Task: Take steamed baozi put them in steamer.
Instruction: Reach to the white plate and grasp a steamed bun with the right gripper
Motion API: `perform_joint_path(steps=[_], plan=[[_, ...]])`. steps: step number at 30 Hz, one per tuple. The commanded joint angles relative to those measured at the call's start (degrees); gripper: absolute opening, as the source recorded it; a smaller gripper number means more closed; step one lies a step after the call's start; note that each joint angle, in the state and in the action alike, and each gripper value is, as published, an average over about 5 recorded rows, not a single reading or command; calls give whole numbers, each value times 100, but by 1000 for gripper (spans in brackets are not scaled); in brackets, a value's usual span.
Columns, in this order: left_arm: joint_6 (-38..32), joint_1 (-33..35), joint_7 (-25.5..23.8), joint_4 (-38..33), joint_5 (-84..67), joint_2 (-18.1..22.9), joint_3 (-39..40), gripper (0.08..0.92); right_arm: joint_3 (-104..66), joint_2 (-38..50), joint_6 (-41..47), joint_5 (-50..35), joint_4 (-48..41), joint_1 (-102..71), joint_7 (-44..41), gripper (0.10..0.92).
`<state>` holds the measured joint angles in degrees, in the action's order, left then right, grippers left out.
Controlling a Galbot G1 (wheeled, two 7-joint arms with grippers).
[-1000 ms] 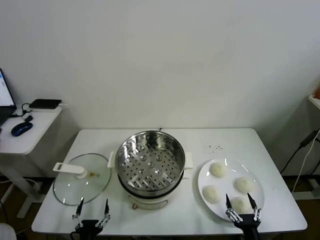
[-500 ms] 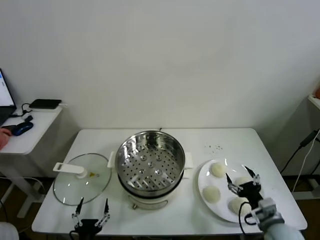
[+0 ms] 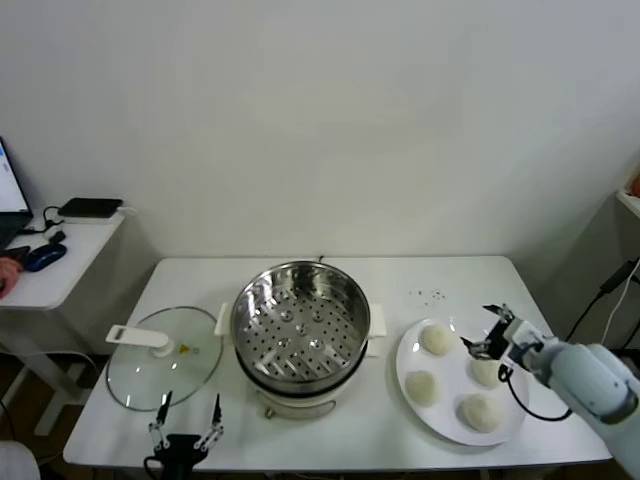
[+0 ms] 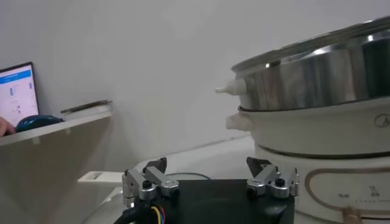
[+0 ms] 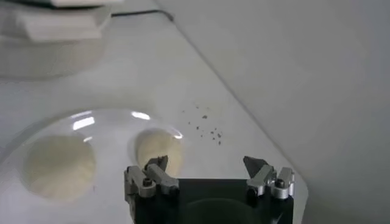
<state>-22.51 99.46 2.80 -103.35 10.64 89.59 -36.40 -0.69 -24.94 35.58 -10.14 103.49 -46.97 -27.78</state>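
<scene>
The steamer point(image 3: 300, 320), a shiny steel pot with a perforated tray and white handles, stands mid-table and holds no buns. Four cream-white baozi lie on a white plate point(image 3: 451, 370) to its right: rear point(image 3: 437, 339), left point(image 3: 423, 387), right point(image 3: 487, 373) and front point(image 3: 479, 411). My right gripper point(image 3: 482, 330) is open and empty, hovering over the plate's far right part, beside the right baozi. Its wrist view shows its open fingers point(image 5: 206, 164) above the table, with two baozi point(image 5: 159, 149) point(image 5: 59, 165) beyond them. My left gripper point(image 3: 185, 422) is open and empty at the table's front edge.
A glass lid point(image 3: 165, 357) with a white handle lies left of the steamer. The left wrist view shows the steamer's wall point(image 4: 317, 73) close by and the lid handle point(image 4: 96, 177). A side desk with a mouse point(image 3: 43, 257) stands far left. Dark specks point(image 3: 430, 295) dot the table behind the plate.
My right gripper has moved from the table's front edge back over the plate, still open, to its far right side. The left gripper has stayed put.
</scene>
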Motion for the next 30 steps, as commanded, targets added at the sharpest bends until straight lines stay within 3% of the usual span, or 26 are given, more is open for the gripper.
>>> perform_joint_path(steps=[1, 11, 22, 30], plan=[[-10, -11, -8, 57, 40, -15, -6, 823, 4113, 813, -338, 25, -933, 4017, -1534, 823], [49, -20, -19, 103, 62, -10, -65, 823, 6732, -275, -1615, 72, -2302, 6405, -2459, 823], [105, -52, -73, 148, 38, 39, -173, 823, 7163, -1436, -2023, -171, -3498, 6588, -2710, 823], [96, -57, -129, 226, 33, 31, -272, 823, 7071, -1980, -1980, -278, -3860, 6314, -2644, 823]])
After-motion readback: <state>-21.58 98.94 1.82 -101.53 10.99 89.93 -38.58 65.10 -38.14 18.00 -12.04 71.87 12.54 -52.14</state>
